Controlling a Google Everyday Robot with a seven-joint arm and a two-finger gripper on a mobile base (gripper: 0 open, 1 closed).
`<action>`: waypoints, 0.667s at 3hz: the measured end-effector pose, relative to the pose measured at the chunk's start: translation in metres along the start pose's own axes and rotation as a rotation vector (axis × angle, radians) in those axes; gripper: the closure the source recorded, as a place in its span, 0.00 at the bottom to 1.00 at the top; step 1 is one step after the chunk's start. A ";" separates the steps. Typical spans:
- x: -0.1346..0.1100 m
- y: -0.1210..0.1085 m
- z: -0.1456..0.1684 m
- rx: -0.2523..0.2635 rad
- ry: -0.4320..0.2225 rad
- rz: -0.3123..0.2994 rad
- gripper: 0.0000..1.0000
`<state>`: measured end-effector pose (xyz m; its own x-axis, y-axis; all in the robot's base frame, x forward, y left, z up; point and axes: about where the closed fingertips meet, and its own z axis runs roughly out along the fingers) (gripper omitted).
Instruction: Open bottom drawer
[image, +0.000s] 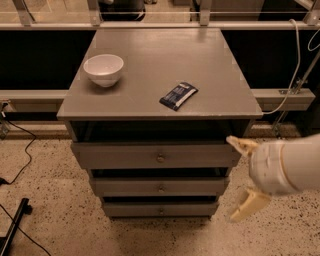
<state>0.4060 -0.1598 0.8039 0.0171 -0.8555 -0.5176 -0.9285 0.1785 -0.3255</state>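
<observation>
Claw (245, 176) was spread wide, empty, just right of middle drawer (125, 186) | bottom drawer (130, 209) was shut | risk: claw could seize the wrong front, or slip off the tiny knob (161, 211).

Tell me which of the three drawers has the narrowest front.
The bottom drawer, lowest in the stack; the middle drawer and top drawer above it are wider. The gripper, open, hangs right of the stack.
</observation>
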 end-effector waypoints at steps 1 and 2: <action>0.032 0.042 0.046 0.035 -0.034 -0.026 0.00; 0.065 0.045 0.081 0.063 -0.099 -0.080 0.00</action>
<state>0.3954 -0.1679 0.6916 0.1291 -0.8168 -0.5623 -0.8979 0.1443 -0.4159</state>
